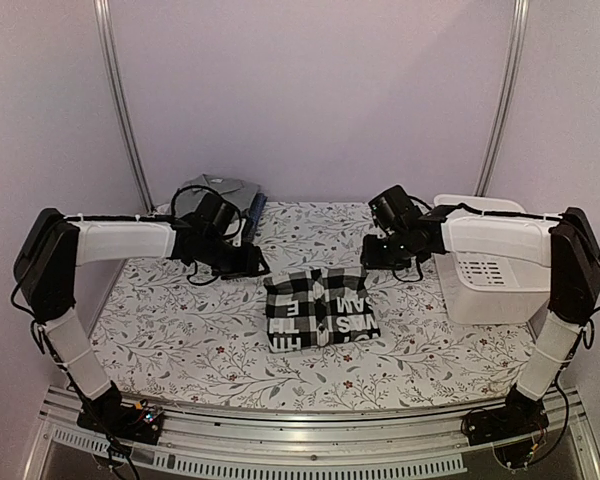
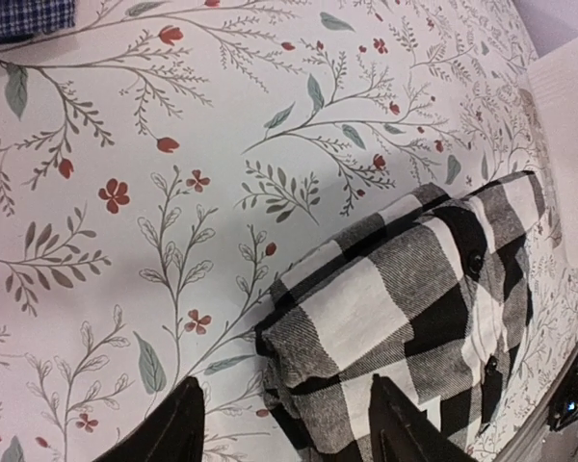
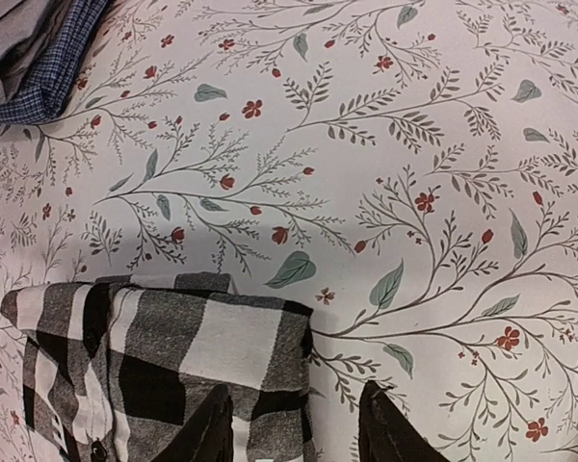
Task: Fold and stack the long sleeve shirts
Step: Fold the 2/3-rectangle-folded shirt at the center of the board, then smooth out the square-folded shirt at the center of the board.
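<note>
The black-and-white checked shirt (image 1: pixel 318 307) lies folded in a compact rectangle at the middle of the floral table. It also shows in the left wrist view (image 2: pixel 405 298) and the right wrist view (image 3: pixel 164 356). My left gripper (image 1: pixel 257 263) hovers open over the shirt's far left corner (image 2: pixel 287 423), holding nothing. My right gripper (image 1: pixel 370 256) hovers open over the far right corner (image 3: pixel 297 428), holding nothing. The grey shirt (image 1: pixel 212 189) and the blue shirt (image 1: pixel 255 208) lie folded at the back left; both show in the right wrist view, blue (image 3: pixel 48 82) beside grey (image 3: pixel 5 38).
A white plastic basket (image 1: pixel 490 272) stands at the right side of the table, under the right arm. The floral tablecloth (image 1: pixel 180 320) covers the table. A metal rail runs along the near edge.
</note>
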